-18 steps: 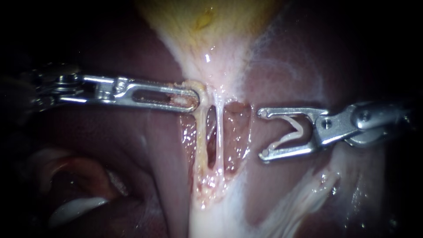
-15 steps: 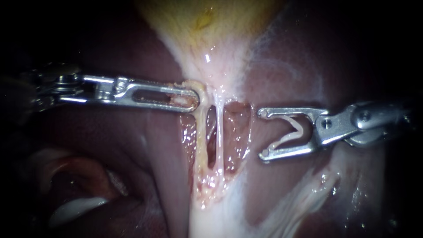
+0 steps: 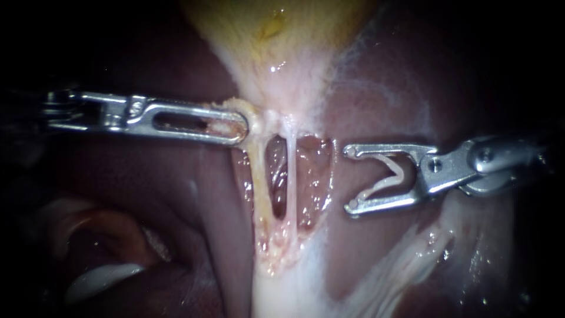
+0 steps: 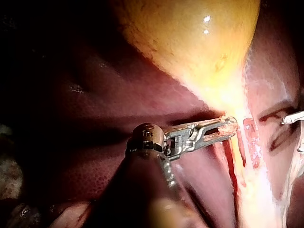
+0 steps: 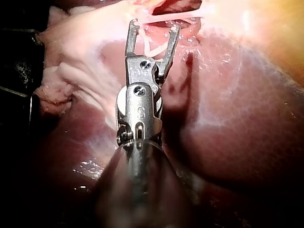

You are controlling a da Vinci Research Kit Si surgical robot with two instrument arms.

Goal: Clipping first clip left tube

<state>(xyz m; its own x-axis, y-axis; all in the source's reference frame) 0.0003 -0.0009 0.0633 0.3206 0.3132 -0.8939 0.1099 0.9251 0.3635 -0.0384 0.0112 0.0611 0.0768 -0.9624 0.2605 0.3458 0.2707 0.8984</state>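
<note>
Pulled leftward and slightly upward since the earlier frame, our left tool (image 3: 238, 126) has dragged the neck tissue (image 3: 254, 116) with it. Its jaws are clamped together on that scrap below the yellow gallbladder (image 3: 276, 35), and the window between the two tubes now gapes wider. The left tube (image 3: 257, 182) runs taut from that grip down across the liver (image 3: 147, 194) bed. We judge it soft, wet, slippery and easily torn, best taken at mid-span, where the gap behind it leaves it free. The right tube (image 3: 289, 176), a thinner strand, stands just beside it. Our right tool (image 3: 350, 178) waits clear of both, unmoved, its jaws spread wide yet holding a pale clip (image 3: 391, 172) seated between them, the only load we see carried.
</note>
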